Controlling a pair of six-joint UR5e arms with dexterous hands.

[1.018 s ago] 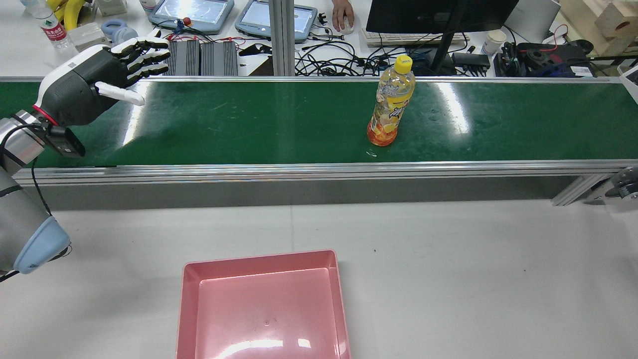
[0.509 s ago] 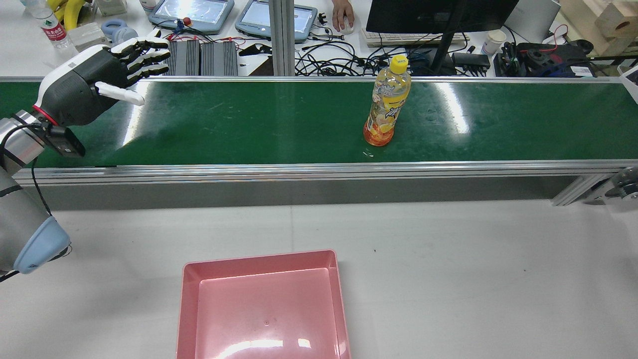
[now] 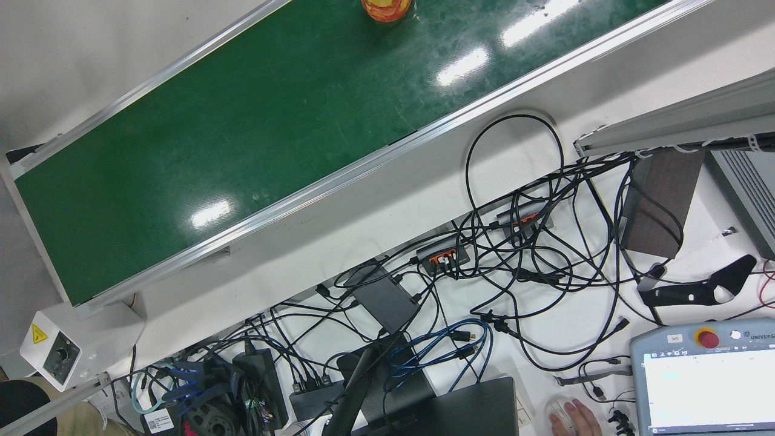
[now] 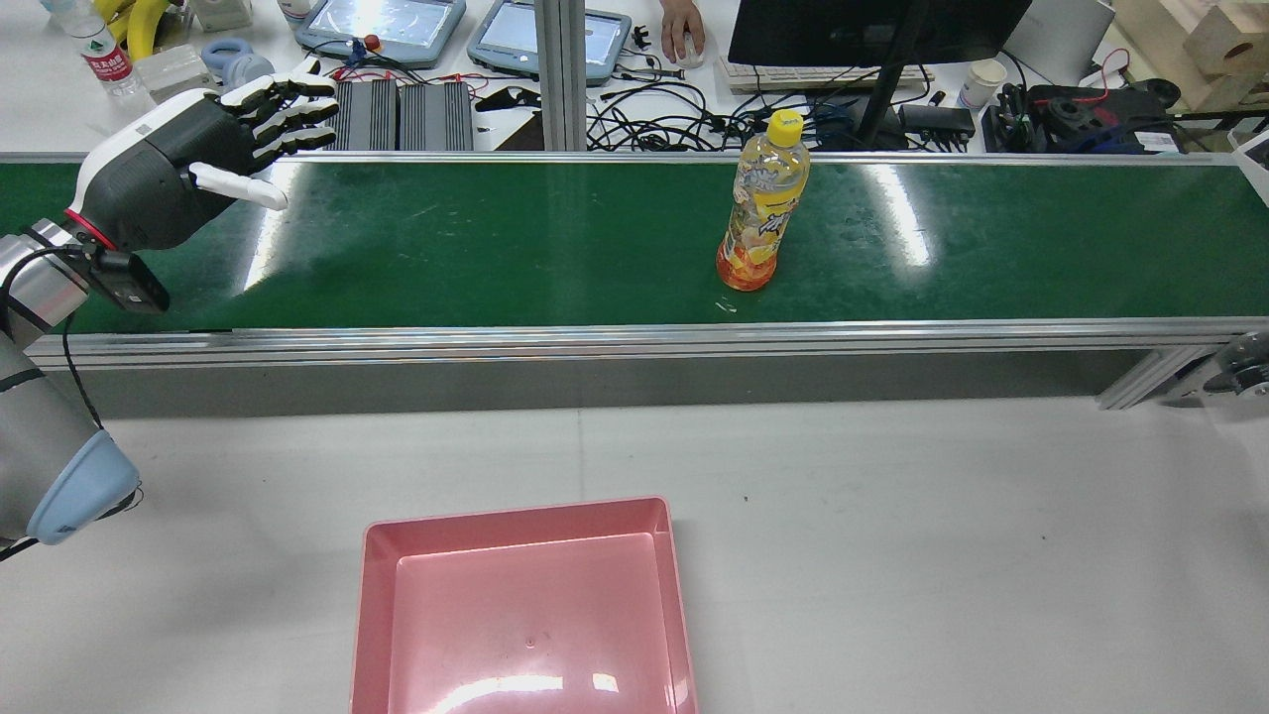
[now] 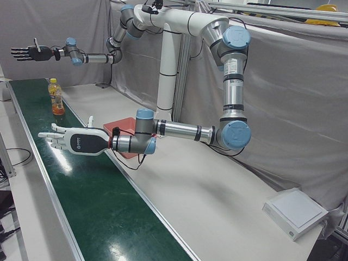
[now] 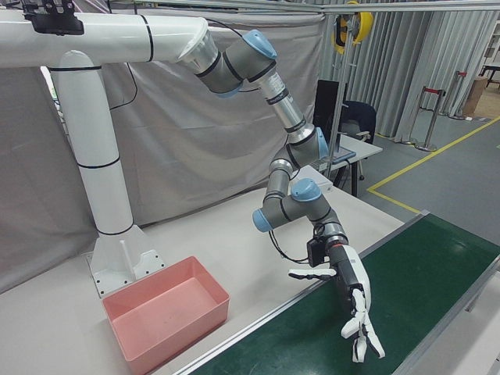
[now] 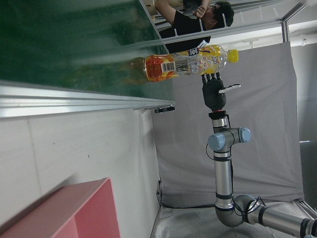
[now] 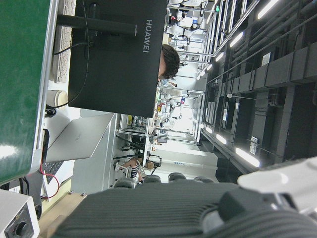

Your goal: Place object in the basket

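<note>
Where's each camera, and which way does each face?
Front view: overhead, looking down at belt; no arm.
Rear view: high behind, facing forward; left hand.
Left-front view: front corner, along belt; left hand, right hand.
Right-front view: other corner; left hand, basket.
Left hand view: sideways, toward bottle; right hand.
Right hand view: sideways, toward monitor; right hand.
Shared: rear and left-front show bottle.

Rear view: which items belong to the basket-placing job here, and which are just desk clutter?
Belongs to the job:
- yellow-capped plastic drink bottle, upright on the green conveyor belt
- pink rectangular plastic basket, empty
- left hand, open over the belt's end

Lying about:
- black monitor
- white paper cup
- tangled black cables
- two teach pendants
</note>
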